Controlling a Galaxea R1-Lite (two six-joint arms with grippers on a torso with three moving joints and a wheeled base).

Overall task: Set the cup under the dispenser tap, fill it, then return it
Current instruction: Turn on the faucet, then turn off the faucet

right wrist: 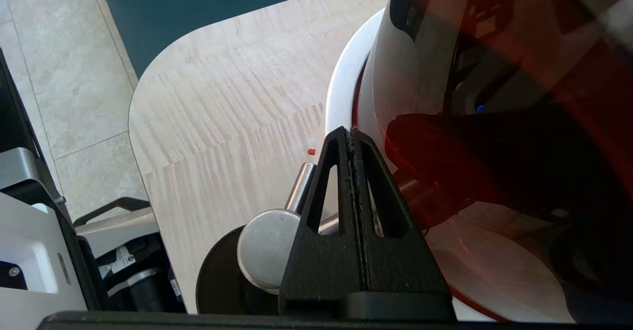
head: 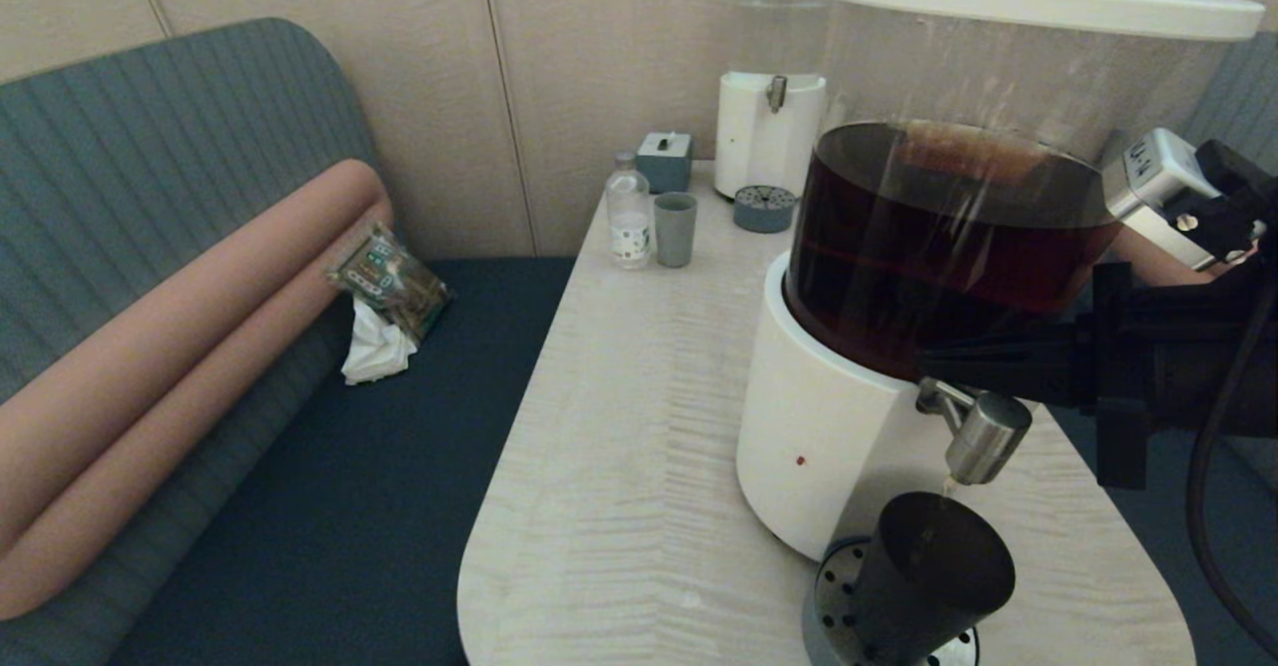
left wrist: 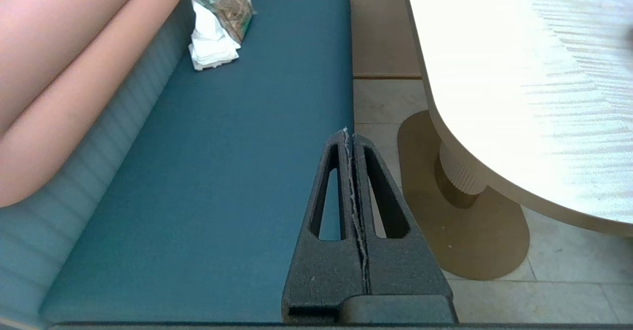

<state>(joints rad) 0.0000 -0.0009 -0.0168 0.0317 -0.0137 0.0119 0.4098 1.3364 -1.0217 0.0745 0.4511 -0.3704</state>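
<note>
Dark cup (head: 924, 576) set on the perforated drip tray (head: 834, 586) directly beneath the steel tap (head: 983, 436) of the big dispenser (head: 829, 436), right gripper (right wrist: 352, 134) pressed shut against the tap lever, nothing held, left gripper (left wrist: 348, 134) parked over the bench (left wrist: 222, 171), fingers closed, empty.

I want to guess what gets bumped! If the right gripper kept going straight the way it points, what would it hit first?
Probably the white base of the big dispenser. The shut right gripper sits over the dispenser tap, aimed past the tap's stem at that base, though depth is hard to judge.
</note>
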